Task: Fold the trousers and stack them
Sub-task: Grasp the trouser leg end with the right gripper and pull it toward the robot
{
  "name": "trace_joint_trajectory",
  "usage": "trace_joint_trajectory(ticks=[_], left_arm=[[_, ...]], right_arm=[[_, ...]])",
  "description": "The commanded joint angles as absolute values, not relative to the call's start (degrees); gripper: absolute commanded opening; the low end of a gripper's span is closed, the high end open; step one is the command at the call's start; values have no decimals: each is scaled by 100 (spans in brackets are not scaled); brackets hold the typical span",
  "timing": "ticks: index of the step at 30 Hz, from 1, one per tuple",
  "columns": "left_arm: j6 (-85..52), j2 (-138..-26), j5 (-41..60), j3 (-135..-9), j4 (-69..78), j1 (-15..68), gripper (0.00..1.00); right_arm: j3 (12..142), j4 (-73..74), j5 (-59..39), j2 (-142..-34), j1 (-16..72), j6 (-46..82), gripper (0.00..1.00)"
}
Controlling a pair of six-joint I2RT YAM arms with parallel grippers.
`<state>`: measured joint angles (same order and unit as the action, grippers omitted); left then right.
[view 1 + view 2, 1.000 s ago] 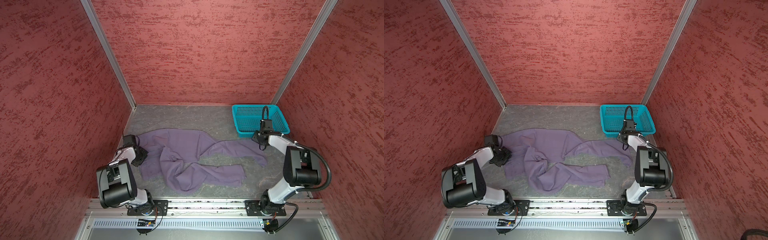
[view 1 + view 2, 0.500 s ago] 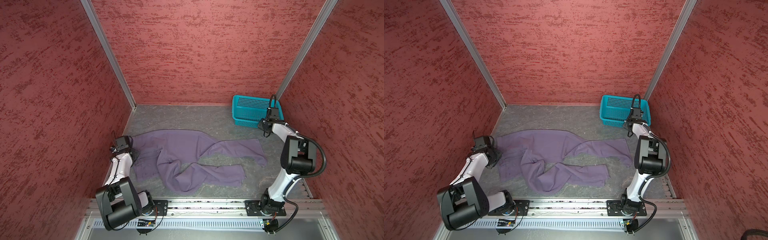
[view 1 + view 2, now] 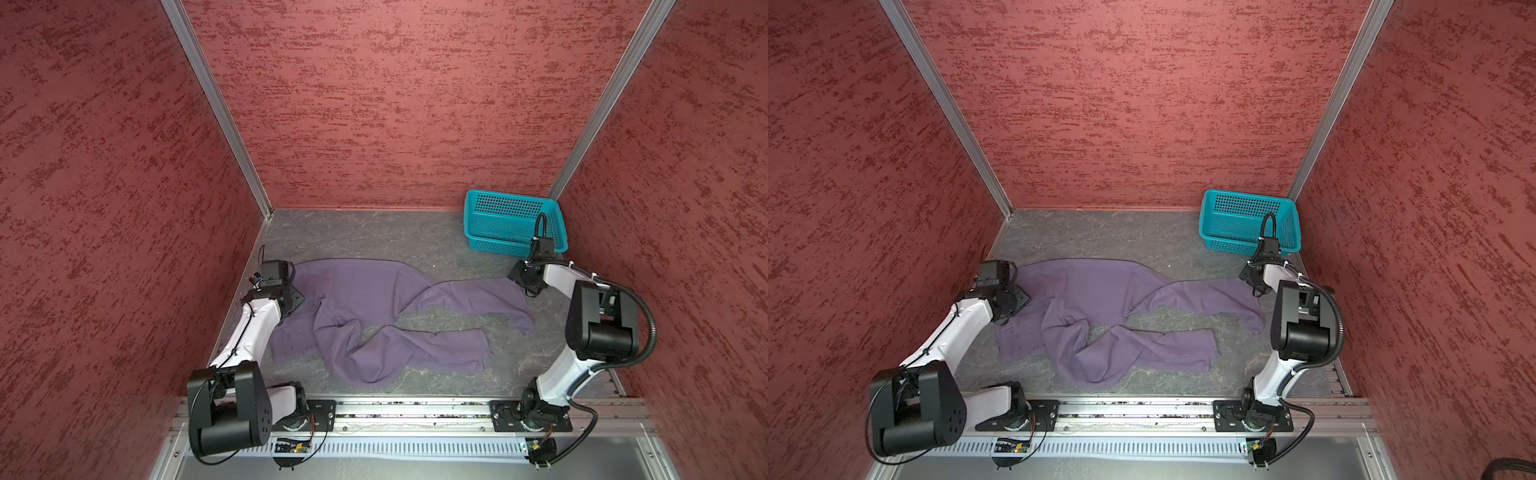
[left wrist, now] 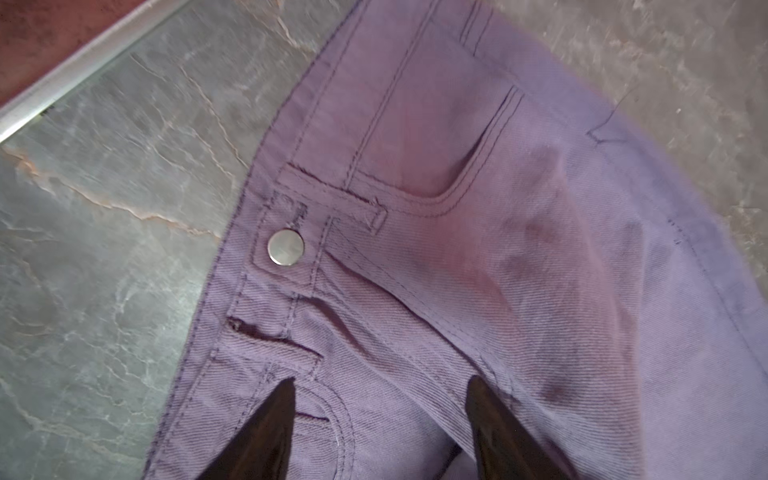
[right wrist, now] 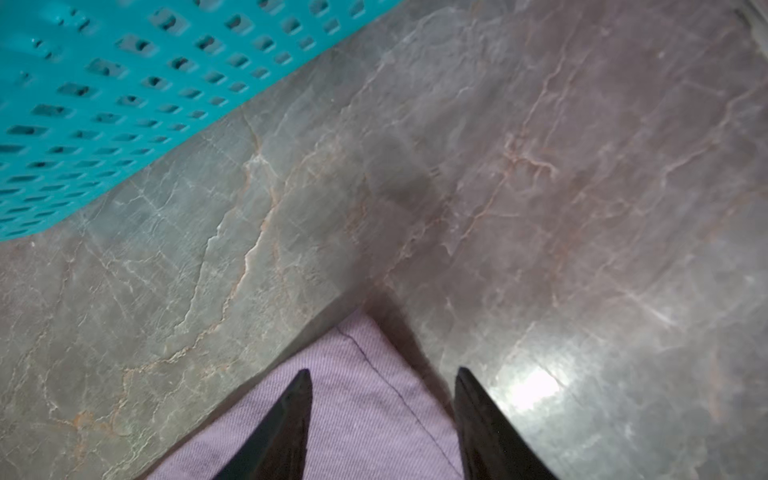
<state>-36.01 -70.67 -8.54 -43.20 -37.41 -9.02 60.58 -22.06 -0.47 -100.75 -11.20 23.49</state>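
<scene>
Soft cloth trousers (image 3: 365, 299): muted purple, fine diagonal twill, darker stitching; round metal button (image 4: 285, 248) silver. Perforated plastic basket (image 3: 498, 216): teal, gridded holes. Stone-look tabletop (image 3: 374, 237): grey, pale rust veining.

Left gripper (image 4: 380, 380): jaws now parted and the waist of the trousers (image 3: 374, 299) let go. It is back from its reach toward the left wall. Right gripper (image 5: 383, 370): jaws parted too, leg hem released, drawn back from the basket (image 3: 505, 216). The basket sits closer to the rear wall than a second ago.
</scene>
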Motion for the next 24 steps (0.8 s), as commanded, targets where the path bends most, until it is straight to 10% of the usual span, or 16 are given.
trace_joint_trajectory(ticks=[1,10,16,24], left_arm=[[-3632,-7071,-774,-4134,-3743,-879,69],[-3621,-7135,-804,-4109,-3707,-871,73],[-3621,-7215,-766,-3986,-3602,-879,73],[-3606,-7321,-637,-3798,-3413,-900,73]], right_arm=[[6235,-2153,-61,-10310,-1134,2145,57],[6732,-2449,97,-11194,-729,1961,51],[6409,-2227,70,-11005,-668,2082,1],[6509,-2402,15,-10249,-667,2186,0]])
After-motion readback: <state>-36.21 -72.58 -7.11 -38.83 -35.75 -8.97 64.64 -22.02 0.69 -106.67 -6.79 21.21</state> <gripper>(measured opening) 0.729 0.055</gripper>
